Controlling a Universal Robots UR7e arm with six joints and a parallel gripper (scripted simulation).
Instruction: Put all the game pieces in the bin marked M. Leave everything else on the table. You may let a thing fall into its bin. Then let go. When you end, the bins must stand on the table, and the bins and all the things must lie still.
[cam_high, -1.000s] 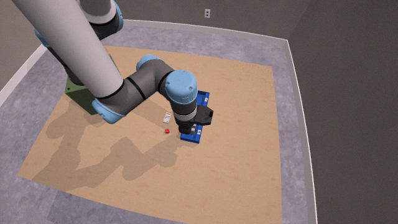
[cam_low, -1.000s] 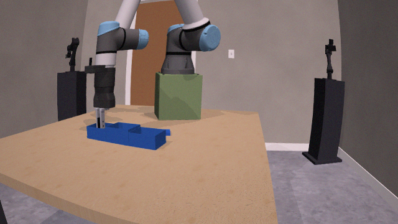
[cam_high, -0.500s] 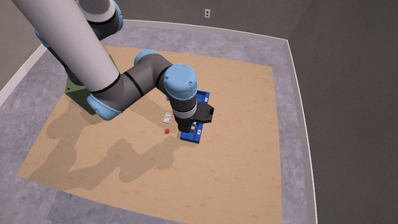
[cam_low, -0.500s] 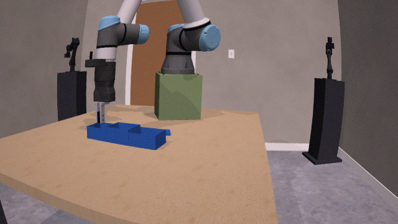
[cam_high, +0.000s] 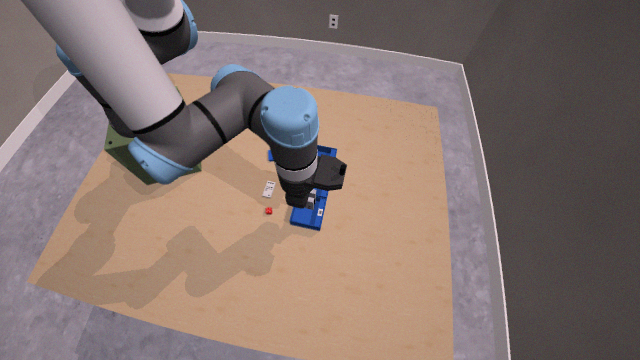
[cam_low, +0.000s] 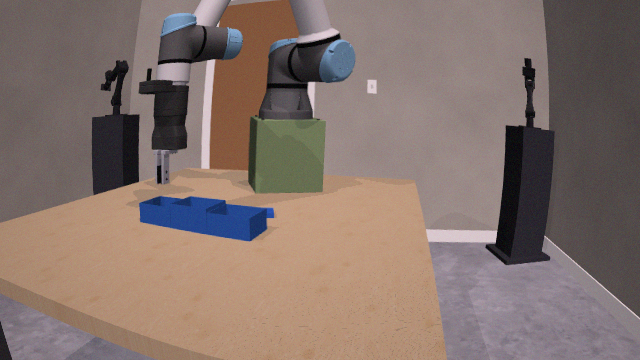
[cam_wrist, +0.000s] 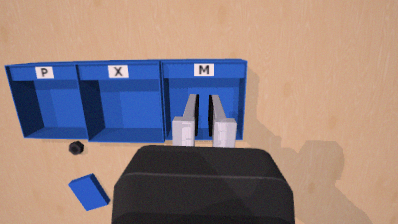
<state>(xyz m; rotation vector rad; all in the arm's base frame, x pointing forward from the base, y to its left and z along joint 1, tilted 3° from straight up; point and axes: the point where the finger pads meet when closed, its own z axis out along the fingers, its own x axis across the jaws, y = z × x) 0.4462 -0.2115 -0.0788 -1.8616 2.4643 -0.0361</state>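
Gripper (cam_high: 311, 200) (cam_low: 162, 183) (cam_wrist: 203, 107) is being seen nearest the wrist camera, its fingers being held slightly apart, with nothing gripped, above bin M (cam_high: 306, 219) (cam_low: 154, 215) (cam_wrist: 226, 69). From them, in the top view, one red die (cam_high: 269, 211) is being found between 8 and 9 o'clock; one white tile (cam_high: 269, 189), probably a domino, near 9. One black nut (cam_wrist: 76, 148), one blue block (cam_high: 271, 155) (cam_low: 270, 213) (cam_wrist: 89, 192) are being counted.

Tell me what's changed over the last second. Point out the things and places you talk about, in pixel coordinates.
The gripper (cam_high: 311, 200) (cam_low: 162, 182) (cam_wrist: 203, 107) has risen from low at bin M (cam_high: 305, 218) (cam_low: 154, 213) (cam_wrist: 204, 61) to above it, fingers now apart with nothing between them. Whether it let something go there, I can't tell. The bins, red piece (cam_high: 268, 211) and white tile (cam_high: 269, 189) stayed put.
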